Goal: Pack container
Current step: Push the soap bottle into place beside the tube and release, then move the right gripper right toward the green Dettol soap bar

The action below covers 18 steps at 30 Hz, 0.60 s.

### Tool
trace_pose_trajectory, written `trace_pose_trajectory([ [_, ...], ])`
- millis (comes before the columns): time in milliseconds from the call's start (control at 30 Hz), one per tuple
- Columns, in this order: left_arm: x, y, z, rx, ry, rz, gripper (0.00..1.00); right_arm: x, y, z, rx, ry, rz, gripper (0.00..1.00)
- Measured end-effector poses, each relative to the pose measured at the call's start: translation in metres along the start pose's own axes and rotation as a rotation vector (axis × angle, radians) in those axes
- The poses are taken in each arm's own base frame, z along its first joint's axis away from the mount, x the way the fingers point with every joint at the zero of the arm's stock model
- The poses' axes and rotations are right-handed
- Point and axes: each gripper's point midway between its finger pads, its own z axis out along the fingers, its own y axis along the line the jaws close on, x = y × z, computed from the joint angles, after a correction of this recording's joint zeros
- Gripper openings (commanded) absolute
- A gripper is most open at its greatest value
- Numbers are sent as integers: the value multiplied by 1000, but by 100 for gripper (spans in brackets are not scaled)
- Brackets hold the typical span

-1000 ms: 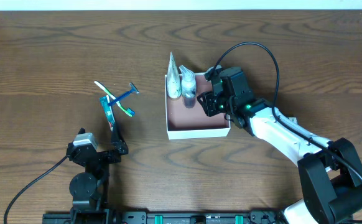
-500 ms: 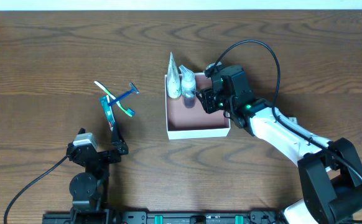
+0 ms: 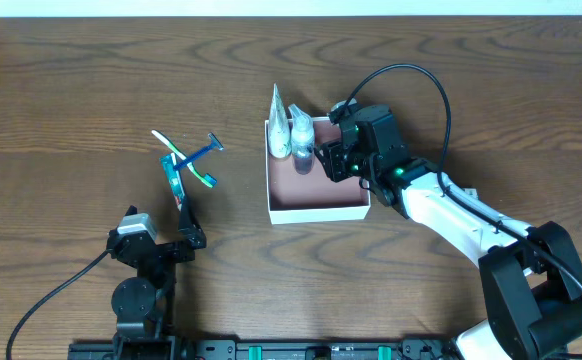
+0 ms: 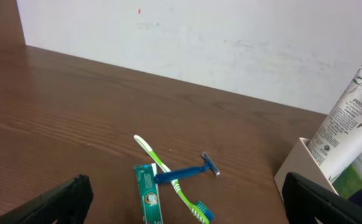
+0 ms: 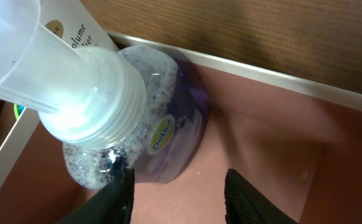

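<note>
1. The container (image 3: 311,192) sits open-topped on the surface (image 3: 91,90), right of centre, its pinkish floor mostly bare.
2. The right end effector (image 5: 180,196) hangs low inside the container's far half. Its two fingers are spread with nothing pinched between them, and a clear bottle (image 5: 162,134) lies just ahead of the tips.
3. That bottle leans in the container's far-left corner against a white tube (image 3: 279,128), which stands cap-down and overhangs the rim. Packing them tight into one corner probably saves floor for what is left.
4. The left end effector (image 4: 184,200) is spread wide and grips nothing. It waits raised, well to the container's left, and faces the loose toiletries.
5. Those toiletries lie in a crossed pile left of the container, apart from it. They look close enough to the left arm for it to reach.
6. Count:
   - one container;
   - two items in it (one tube, one bottle);
   - at least four outside it: one toothbrush (image 4: 162,168), one blue razor (image 4: 187,174), one small green toothpaste tube (image 4: 148,199), one more item mostly hidden under the right arm.
</note>
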Motion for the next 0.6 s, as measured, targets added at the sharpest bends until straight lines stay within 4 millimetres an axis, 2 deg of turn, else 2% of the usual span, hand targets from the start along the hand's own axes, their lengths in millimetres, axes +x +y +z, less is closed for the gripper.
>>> trace_pose_trajectory([
  [300,0,0,0,0,0,0,98,4,3,-3,-9,56,13,58],
  [433,0,0,0,0,0,0,98,-18,13,-16,-17,79,-5,58],
  [500,0,0,0,0,0,0,98,-34,19,-29,-15,79,-18,59],
  [600,0,0,0,0,0,0,98,-54,28,-57,-7,91,-32,69],
])
